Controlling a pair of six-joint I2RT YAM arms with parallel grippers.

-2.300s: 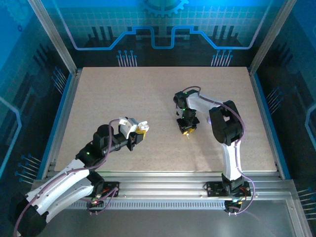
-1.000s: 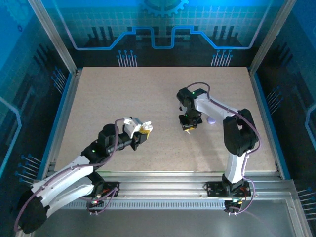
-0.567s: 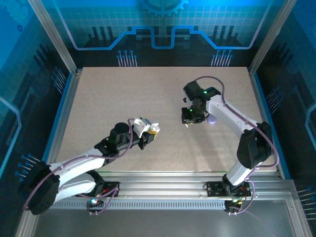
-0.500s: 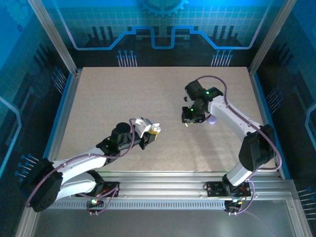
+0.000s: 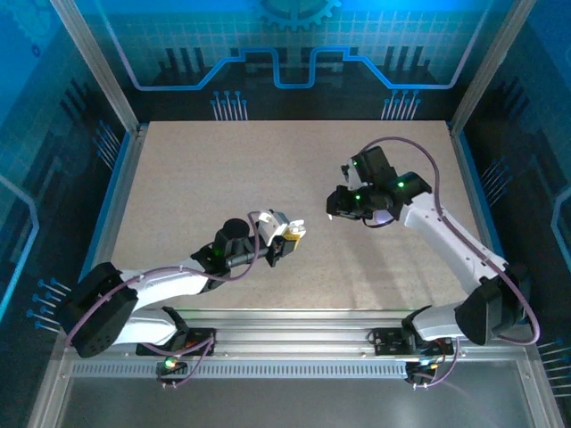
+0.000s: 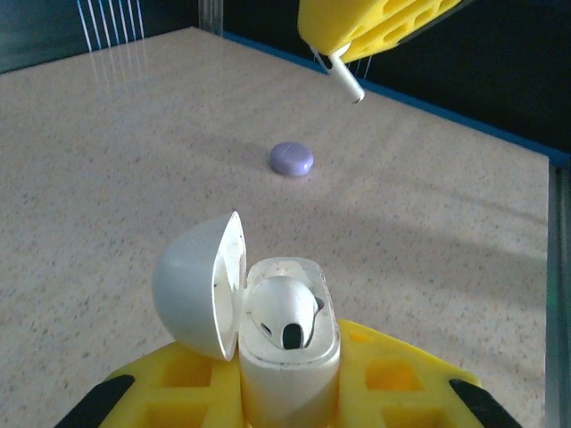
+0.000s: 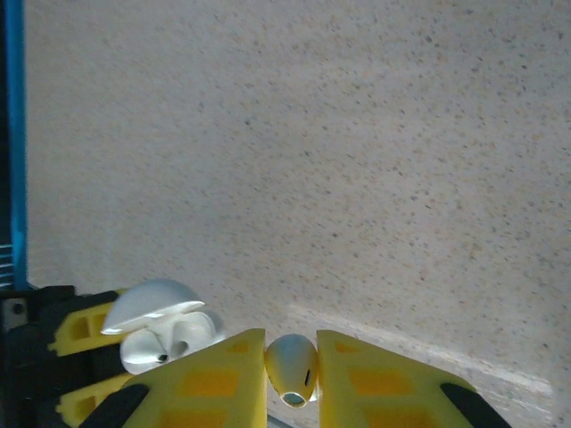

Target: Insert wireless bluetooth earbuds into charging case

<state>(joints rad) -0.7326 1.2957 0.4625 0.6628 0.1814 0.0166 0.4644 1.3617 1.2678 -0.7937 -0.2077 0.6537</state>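
Note:
My left gripper (image 5: 293,235) is shut on the white charging case (image 6: 287,357), held upright between its yellow fingers (image 6: 393,383). The case's lid (image 6: 196,285) hangs open to the left. One earbud (image 6: 284,312) sits in a slot of the case. My right gripper (image 7: 293,379) is shut on the other earbud (image 7: 293,366), pinched between its yellow pads. In the left wrist view that earbud's stem (image 6: 343,78) pokes down from the right gripper (image 6: 357,27), high above and beyond the case. In the right wrist view the open case (image 7: 165,334) lies low to the left.
A small lavender round puck (image 6: 292,159) lies on the speckled table to the right of both grippers, partly behind the right arm (image 5: 384,217) from above. Blue rails and metal posts (image 5: 107,223) edge the table.
The left arm has stretched right with the case toward the table's middle. The right arm has extended and lifted, its gripper swinging round to face left with the earbud.

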